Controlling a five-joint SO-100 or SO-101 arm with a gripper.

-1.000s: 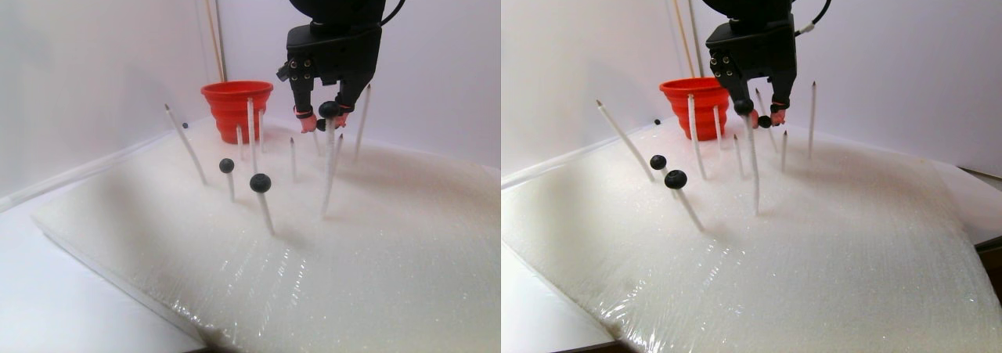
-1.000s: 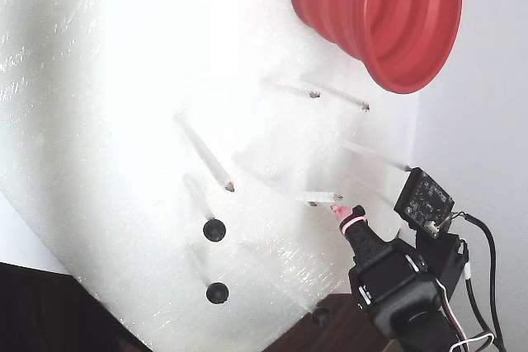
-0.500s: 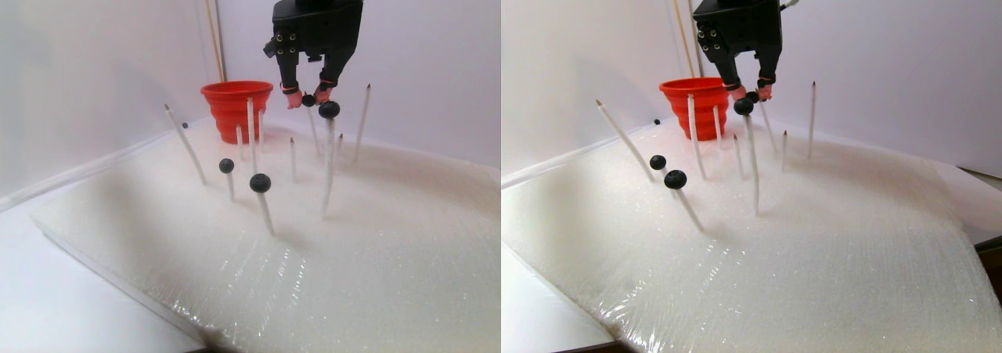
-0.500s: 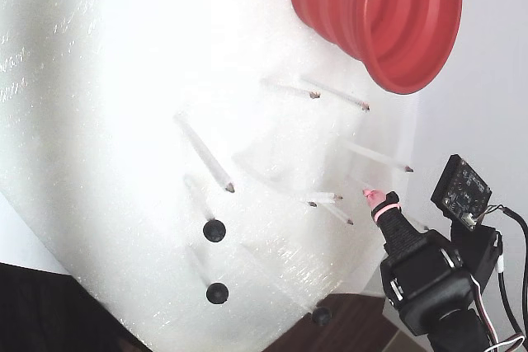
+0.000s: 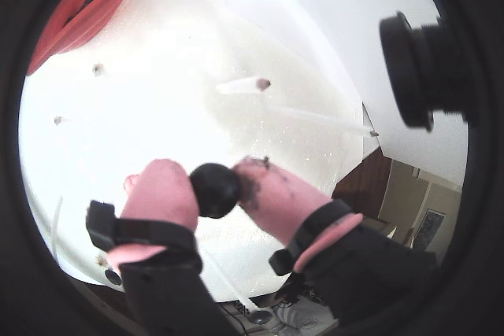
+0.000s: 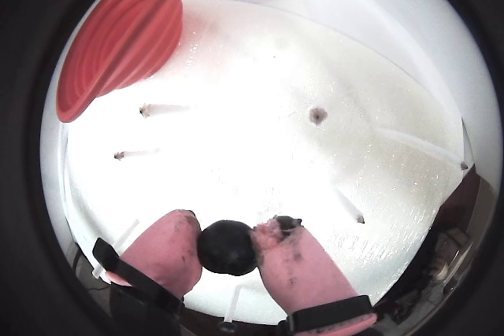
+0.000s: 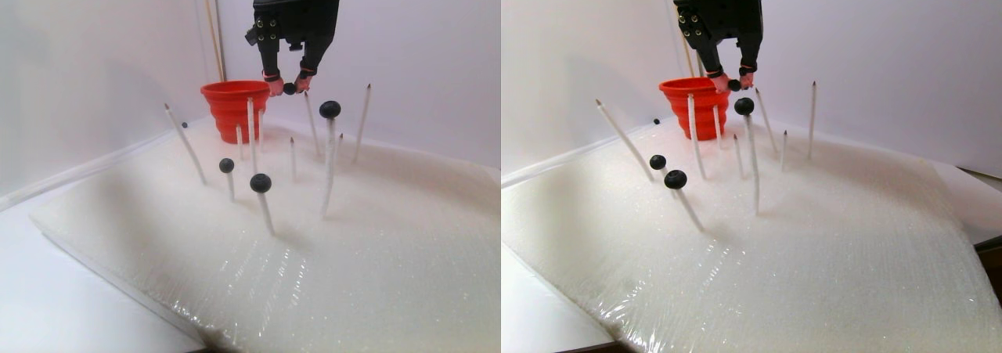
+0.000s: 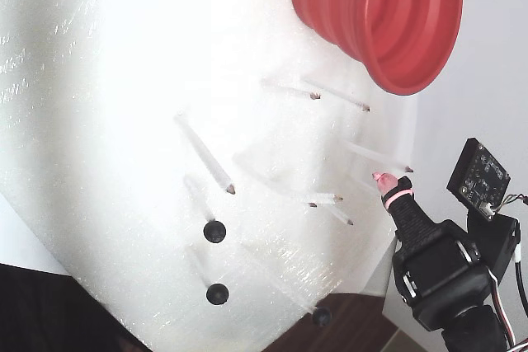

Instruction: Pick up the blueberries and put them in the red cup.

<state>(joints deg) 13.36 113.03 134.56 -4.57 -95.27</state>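
Both wrist views show the hand (image 6: 228, 248) pinching one blueberry (image 6: 227, 247) between pink fingertips (image 5: 161, 194), raised just beside the red cup (image 7: 233, 102), while other blueberries (image 7: 260, 183) sit on white sticks (image 7: 329, 165).

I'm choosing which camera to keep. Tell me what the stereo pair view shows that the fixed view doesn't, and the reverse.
Only the stereo pair view shows the held blueberry pinched in the gripper, beside the rim of the red cup, and the sticks from the side.

Only the fixed view shows the cup's ribbed inside and a small circuit board on the arm; the held berry is hidden there.

Both show the cup, the white foam sheet, and three blueberries on sticks.
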